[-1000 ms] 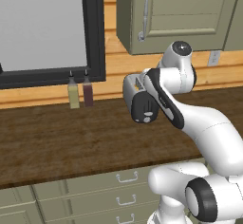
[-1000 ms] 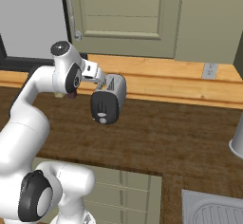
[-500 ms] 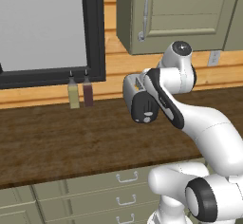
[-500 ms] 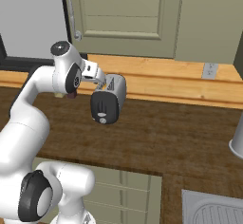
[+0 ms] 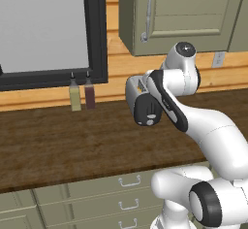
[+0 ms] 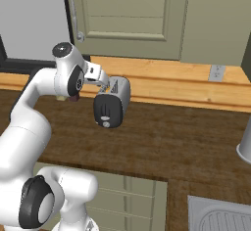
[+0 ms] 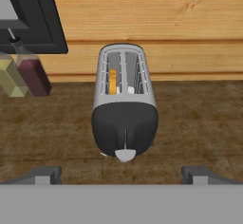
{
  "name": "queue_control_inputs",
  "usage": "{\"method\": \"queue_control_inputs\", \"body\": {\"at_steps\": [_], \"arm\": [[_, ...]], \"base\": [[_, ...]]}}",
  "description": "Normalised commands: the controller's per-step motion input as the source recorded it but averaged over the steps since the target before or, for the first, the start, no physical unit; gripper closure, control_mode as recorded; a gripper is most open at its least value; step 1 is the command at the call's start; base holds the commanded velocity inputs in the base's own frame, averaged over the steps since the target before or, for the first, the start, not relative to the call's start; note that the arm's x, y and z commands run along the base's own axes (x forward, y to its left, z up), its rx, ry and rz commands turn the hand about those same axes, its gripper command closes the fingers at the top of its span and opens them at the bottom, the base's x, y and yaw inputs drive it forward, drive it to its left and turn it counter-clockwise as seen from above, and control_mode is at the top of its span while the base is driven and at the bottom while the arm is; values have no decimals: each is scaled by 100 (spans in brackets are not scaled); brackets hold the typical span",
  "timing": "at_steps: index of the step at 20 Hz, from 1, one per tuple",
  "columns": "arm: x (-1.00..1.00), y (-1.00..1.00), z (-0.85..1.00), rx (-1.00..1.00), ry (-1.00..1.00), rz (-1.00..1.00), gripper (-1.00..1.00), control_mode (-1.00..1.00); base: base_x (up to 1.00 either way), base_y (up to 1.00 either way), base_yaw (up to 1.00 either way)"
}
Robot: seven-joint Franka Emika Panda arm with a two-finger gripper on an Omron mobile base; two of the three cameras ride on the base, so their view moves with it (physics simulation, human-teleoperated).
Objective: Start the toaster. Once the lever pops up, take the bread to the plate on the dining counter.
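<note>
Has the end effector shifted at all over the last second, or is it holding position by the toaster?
No. In the right base view the end effector sits at the same spot against the toaster and the wall outlet as before.

A glossy white arm (image 5: pixel 213 131) of fat rounded links, with dark bands at the joints, a black-ringed grey disc low down, and a grey cap at the elbow.

We see a silver-grey toaster (image 7: pixel 124 105) with a black end panel, orange-tan bread (image 7: pixel 112 81) in its slot, a dark brown wood-grain counter (image 5: pixel 72 140), and yellow (image 7: pixel 10 78) and dark red (image 7: pixel 33 76) bottles.
</note>
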Motion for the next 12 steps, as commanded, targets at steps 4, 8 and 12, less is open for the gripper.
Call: {"method": "queue_control_inputs", "body": {"at_steps": [4, 8, 12], "arm": [[0, 0, 0, 0, 0, 0, -100, -100], [0, 0, 0, 0, 0, 0, -100, -100], [0, 0, 0, 0, 0, 0, -100, -100]], "base": [[0, 0, 0], [0, 0, 0], [0, 0, 0]]}}
